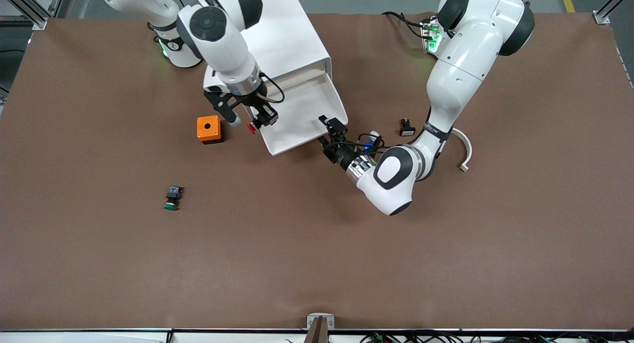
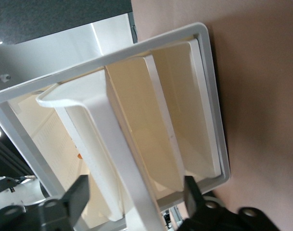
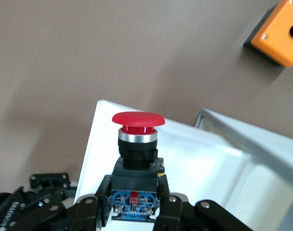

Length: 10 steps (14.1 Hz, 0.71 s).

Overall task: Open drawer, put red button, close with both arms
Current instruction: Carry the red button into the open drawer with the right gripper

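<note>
- The right gripper (image 3: 135,204) pinches the black-and-blue block of the red button (image 3: 136,163) between its fingers, over the corner of the open drawer (image 1: 302,120) that is toward the right arm's end of the table.
- The button's long axis runs straight out from the fingers, its smooth, round red cap leading above a silver ring.
- The left gripper (image 1: 331,133) has its jaws spread to either side of the drawer's flat handle, at the drawer's front; contact cannot be told.
- The drawer is glossy white plastic, pulled out of a white cabinet (image 1: 290,41).
- An orange box (image 1: 208,129) with a round hole sits beside the drawer, on the matte brown table (image 1: 317,244).
</note>
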{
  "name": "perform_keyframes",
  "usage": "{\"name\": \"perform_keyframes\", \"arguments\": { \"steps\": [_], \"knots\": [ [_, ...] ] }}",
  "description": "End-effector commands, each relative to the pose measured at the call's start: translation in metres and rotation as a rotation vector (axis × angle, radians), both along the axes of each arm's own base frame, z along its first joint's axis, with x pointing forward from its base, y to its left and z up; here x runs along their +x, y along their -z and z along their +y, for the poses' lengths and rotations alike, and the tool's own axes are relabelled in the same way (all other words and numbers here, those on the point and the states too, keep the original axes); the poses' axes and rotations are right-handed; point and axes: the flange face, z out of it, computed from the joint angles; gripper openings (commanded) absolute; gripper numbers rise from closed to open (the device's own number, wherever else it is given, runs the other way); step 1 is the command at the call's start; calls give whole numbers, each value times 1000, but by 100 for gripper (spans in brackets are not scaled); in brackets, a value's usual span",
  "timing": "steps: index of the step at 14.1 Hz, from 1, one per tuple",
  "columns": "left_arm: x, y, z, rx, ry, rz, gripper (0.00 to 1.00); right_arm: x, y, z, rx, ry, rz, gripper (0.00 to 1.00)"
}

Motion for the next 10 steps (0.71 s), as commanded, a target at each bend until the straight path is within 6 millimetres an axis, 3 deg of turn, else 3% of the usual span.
{"name": "perform_keyframes", "arguments": {
  "steps": [1, 6, 10],
  "knots": [
    [22, -20, 13, -133, -22, -107, 100, -8, 17, 31, -17, 52, -7, 0],
    [55, -49, 34, -406, 34, -436, 100, -30, 38, 83, -50, 112, -14, 0],
    [60, -78, 35, -553, 214, -743, 100, -43, 45, 98, -45, 125, -12, 0]
  ]
}}
